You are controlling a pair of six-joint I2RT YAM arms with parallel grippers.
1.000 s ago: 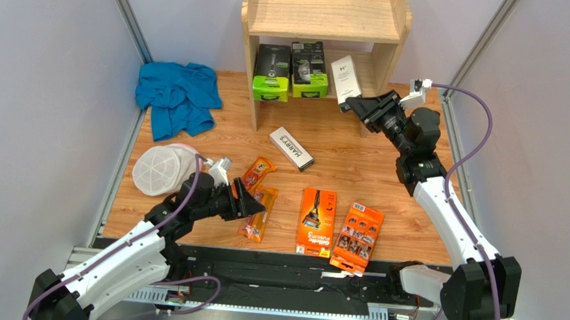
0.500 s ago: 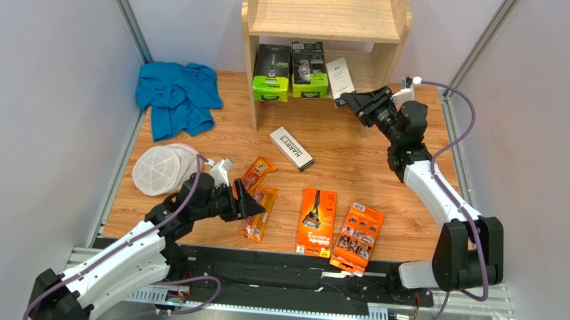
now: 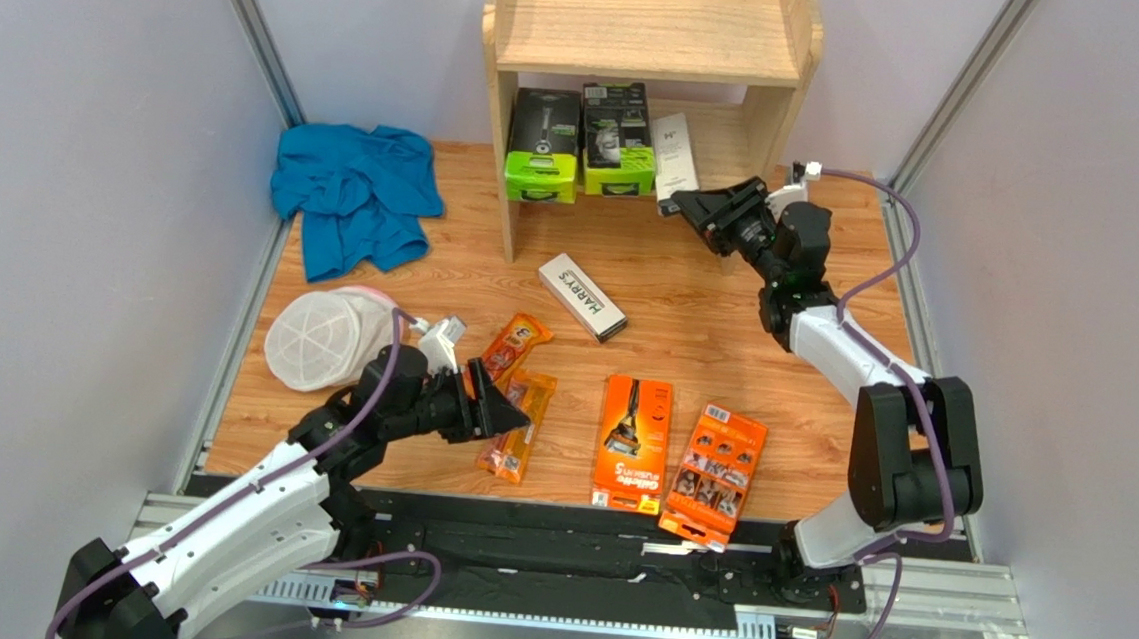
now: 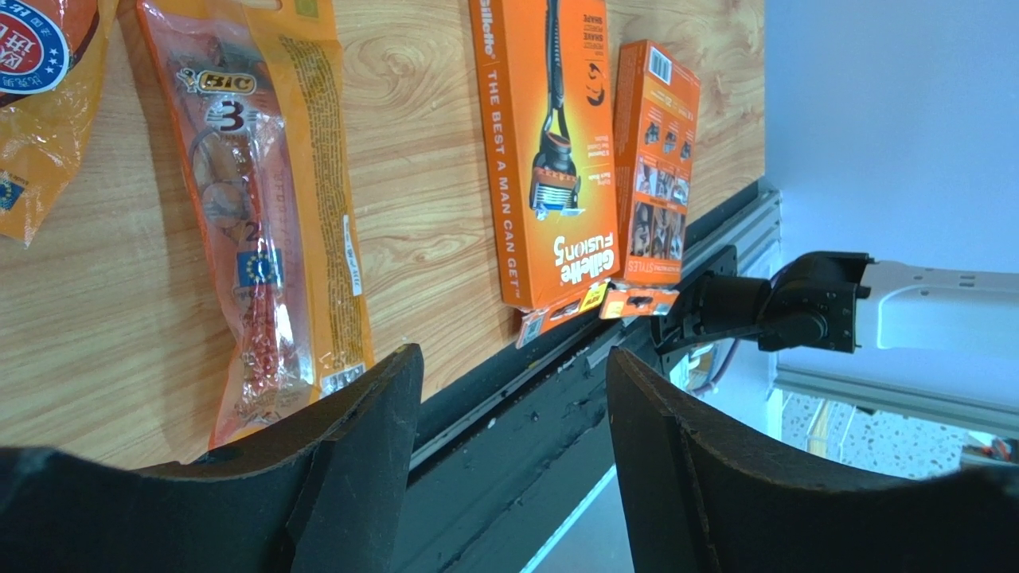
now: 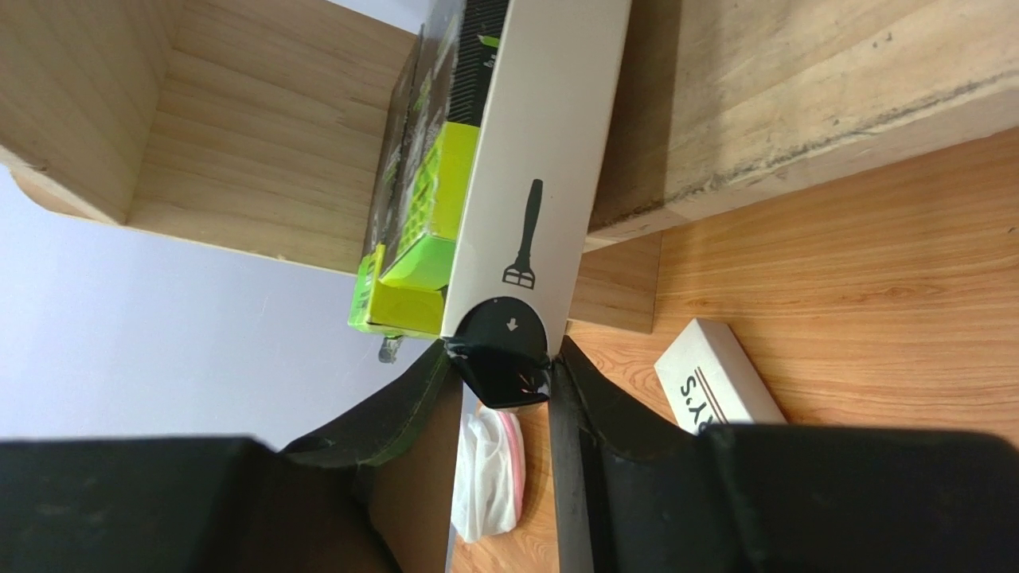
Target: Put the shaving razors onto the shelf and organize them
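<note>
Wood table (image 3: 771, 334) w/ shelf (image 3: 649, 28), blue cloth (image 3: 356, 192), mesh discs (image 3: 321, 340), HARRY'S box (image 3: 582, 297), 4 orange razor packs (image 3: 632, 444)

Bright, even overhead light, soft shadows, sharp focus.

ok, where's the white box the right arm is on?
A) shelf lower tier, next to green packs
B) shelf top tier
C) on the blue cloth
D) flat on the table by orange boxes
A: the white box lies on the shelf's lower tier beside the green packs, with the right gripper's fingers clasping its near end.
</note>
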